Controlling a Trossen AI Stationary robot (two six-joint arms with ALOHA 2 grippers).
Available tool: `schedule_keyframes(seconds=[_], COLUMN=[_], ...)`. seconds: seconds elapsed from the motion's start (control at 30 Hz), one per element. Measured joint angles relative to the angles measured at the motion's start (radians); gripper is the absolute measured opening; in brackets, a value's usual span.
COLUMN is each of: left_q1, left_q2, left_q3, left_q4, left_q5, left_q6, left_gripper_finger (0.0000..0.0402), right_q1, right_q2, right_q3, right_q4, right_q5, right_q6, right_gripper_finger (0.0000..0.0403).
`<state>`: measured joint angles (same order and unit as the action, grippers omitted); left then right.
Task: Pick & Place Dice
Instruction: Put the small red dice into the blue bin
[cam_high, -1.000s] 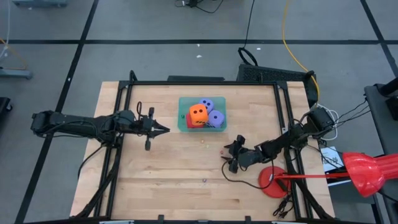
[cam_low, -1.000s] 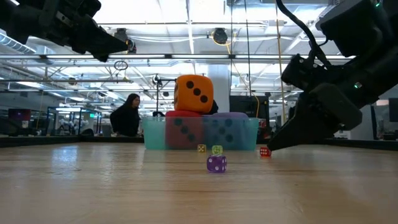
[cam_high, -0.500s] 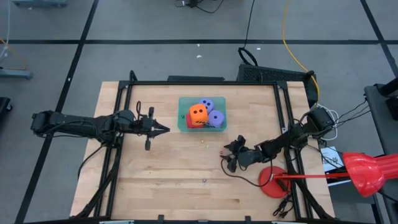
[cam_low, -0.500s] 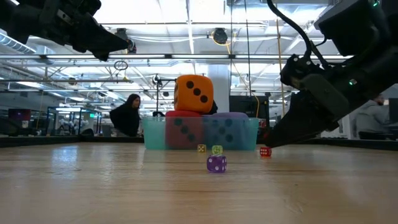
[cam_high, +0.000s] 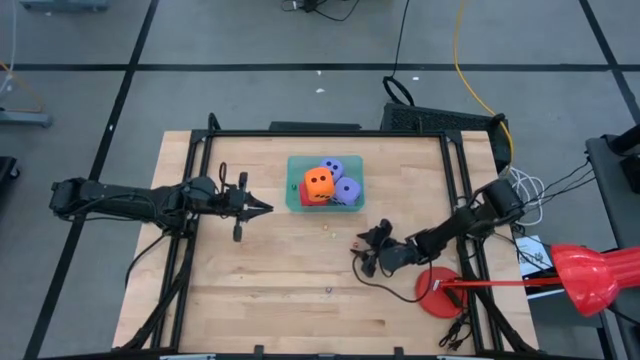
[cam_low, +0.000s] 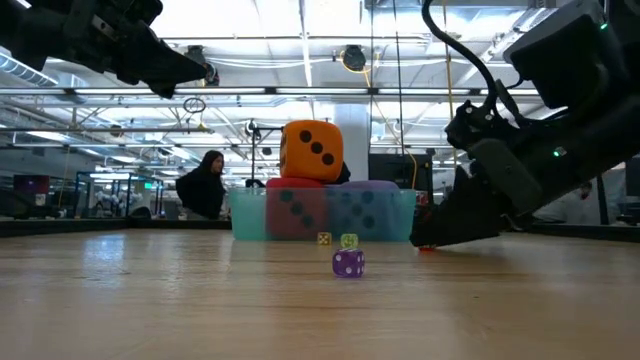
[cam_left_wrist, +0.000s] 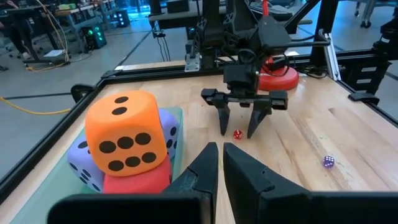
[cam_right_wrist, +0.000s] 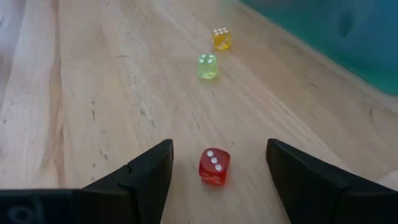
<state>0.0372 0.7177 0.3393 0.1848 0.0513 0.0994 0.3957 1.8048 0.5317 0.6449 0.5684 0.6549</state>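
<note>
Right wrist view: right gripper (cam_right_wrist: 214, 171) low over the table (cam_right_wrist: 93, 93), fingers spread wide, small red die (cam_right_wrist: 214, 165) centred between them, ready for closing. Green die (cam_right_wrist: 207, 66) and yellow die (cam_right_wrist: 221, 38) lie ahead. Left gripper (cam_high: 262, 208) waits, fingers together.

Dark jointed arms (cam_high: 130, 197); black trailing cables (cam_high: 385, 283)

This is a big robot lab. The wooden table (cam_high: 270, 290) stands on a gray floor (cam_high: 250, 40) with cables (cam_high: 470, 60). Behind it are high ceiling lights (cam_low: 300, 20), desks, and a person (cam_low: 205, 185) at 9 o'clock.
</note>
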Motion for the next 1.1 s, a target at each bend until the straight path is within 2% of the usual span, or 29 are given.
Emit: schedule_keyframes(seconds=[0.17,0.67,0.9,1.1], left_q1=[0.000,0.001,0.001,0.001], left_q2=[0.000,0.000,0.000,0.000], left_q3=[0.000,0.000,0.000,0.000], left_q4=[0.000,-0.001,-0.001,-0.001], left_q5=[0.000,0.000,0.000,0.000], left_q6=[-0.002,0.000,-0.002,-0.005], left_gripper_finger=[0.0037,0.0037,0.0037,0.0037], right_q1=[0.010,0.054,0.070,0.070], right_q2=[0.030,0.030,0.031,0.030], right_q3=[0.029,0.039,0.038,0.038], right_q4=[0.009,-0.102,-0.132,-0.186], right_q5=[0.029,0.060,0.060,0.059], right_q6=[-0.008,0.107,0.004,0.003], right_gripper_finger=[0.0246,0.0164,0.0159,0.0153])
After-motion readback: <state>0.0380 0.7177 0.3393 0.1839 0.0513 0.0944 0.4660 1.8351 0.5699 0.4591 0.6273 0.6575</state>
